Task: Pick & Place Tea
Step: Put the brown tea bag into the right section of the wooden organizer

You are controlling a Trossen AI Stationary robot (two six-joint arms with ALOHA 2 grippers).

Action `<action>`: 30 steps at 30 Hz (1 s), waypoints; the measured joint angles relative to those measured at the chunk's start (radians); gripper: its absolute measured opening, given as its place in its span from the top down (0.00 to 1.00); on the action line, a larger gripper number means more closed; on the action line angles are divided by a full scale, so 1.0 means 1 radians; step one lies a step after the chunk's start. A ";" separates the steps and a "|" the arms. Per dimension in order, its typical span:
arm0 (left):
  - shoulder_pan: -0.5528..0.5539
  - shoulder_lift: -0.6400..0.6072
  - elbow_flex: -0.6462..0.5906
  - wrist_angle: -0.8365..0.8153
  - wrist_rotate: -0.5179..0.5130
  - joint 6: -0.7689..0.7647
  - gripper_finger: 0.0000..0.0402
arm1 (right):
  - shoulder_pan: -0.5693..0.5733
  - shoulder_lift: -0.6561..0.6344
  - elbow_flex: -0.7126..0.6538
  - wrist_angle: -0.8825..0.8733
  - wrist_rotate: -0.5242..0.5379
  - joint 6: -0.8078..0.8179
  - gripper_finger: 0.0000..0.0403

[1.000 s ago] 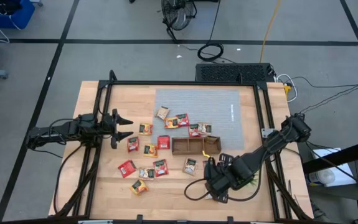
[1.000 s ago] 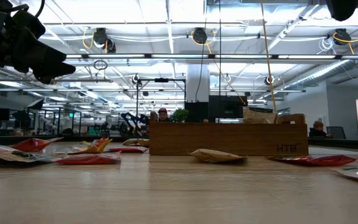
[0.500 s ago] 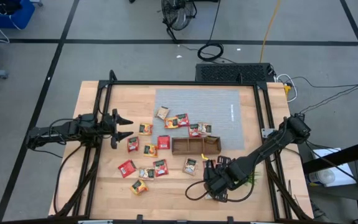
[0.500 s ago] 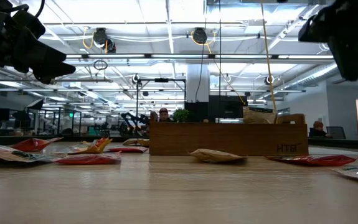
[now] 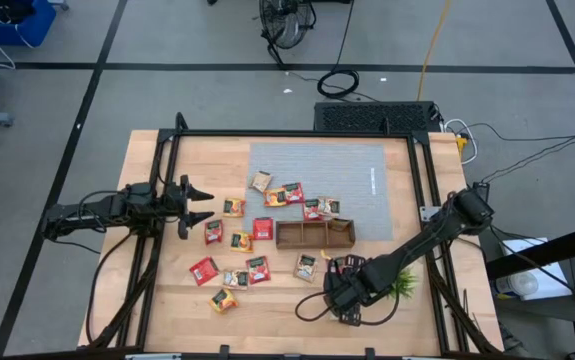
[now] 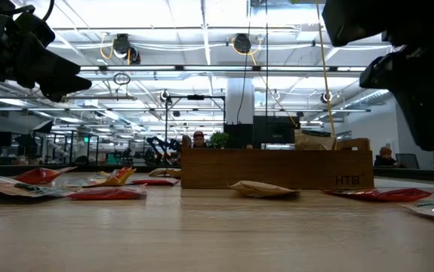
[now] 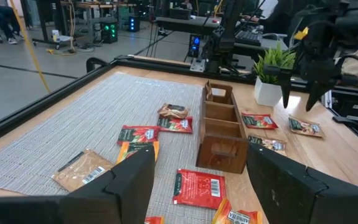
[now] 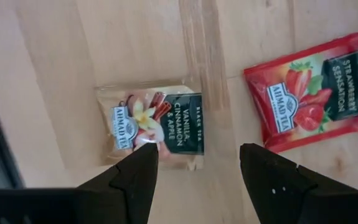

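Sachets [image 5: 257, 268] small, flat, squarish, in red, orange-yellow and pale-with-green, scattered on table [image 5: 167, 300] left of and around wooden tray [image 5: 314, 234]; right gripper [image 8: 194, 177] spread, empty, above pale vanilla-cinnamon-apple sachet [image 8: 157, 127], red strawberry sachet [image 8: 315, 102] beside it; left gripper [image 5: 193, 205] spread, empty, near table's left edge.

My wooden tabletop [image 5: 167, 290] carries a grey mat [image 5: 317, 170] at its far middle. Tea sachets [image 5: 235, 237] lie scattered across wood and mat, beside a brown wooden tray [image 5: 314, 234] and a small green plant [image 5: 405, 286].
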 joint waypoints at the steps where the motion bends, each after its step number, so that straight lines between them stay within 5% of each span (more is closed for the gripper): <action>1: 0.000 0.000 0.000 0.000 0.000 0.000 0.37 | -0.001 0.000 -0.005 0.006 0.000 -0.001 0.47; 30: 0.000 0.000 0.000 0.000 0.000 0.000 0.37 | -0.004 0.079 -0.094 0.172 -0.025 -0.005 0.47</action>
